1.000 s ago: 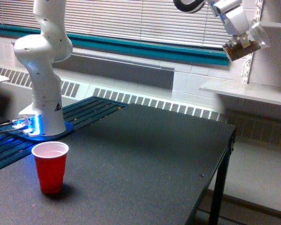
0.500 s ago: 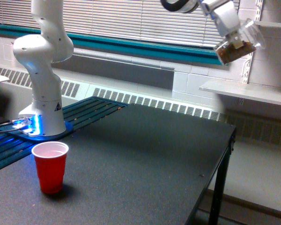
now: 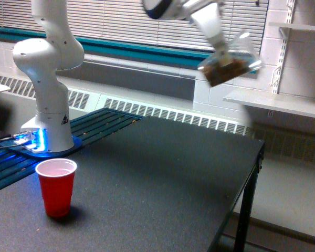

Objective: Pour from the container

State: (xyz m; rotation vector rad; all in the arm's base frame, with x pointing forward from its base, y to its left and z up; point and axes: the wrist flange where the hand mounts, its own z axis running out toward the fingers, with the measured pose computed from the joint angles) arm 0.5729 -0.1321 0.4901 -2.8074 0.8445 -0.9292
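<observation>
Pinching the tilted container (image 3: 230,62) just below it, the hand (image 3: 219,46) hangs high above the table (image 3: 163,178).

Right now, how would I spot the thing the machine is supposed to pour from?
Start at the tall white robot arm standing on the dark table, then follow it up to the gripper. There hangs a tilted clear see-through cup with brown bits inside, unlike the opaque red plastic cup on the table.

1. A robotics lab or classroom: a white jointed robot arm (image 3: 47,79) is bolted to a dark speckled work table (image 3: 163,184).
2. White painted block walls (image 3: 220,94), closed window blinds (image 3: 126,21) and a long baseboard radiator (image 3: 173,116).
</observation>
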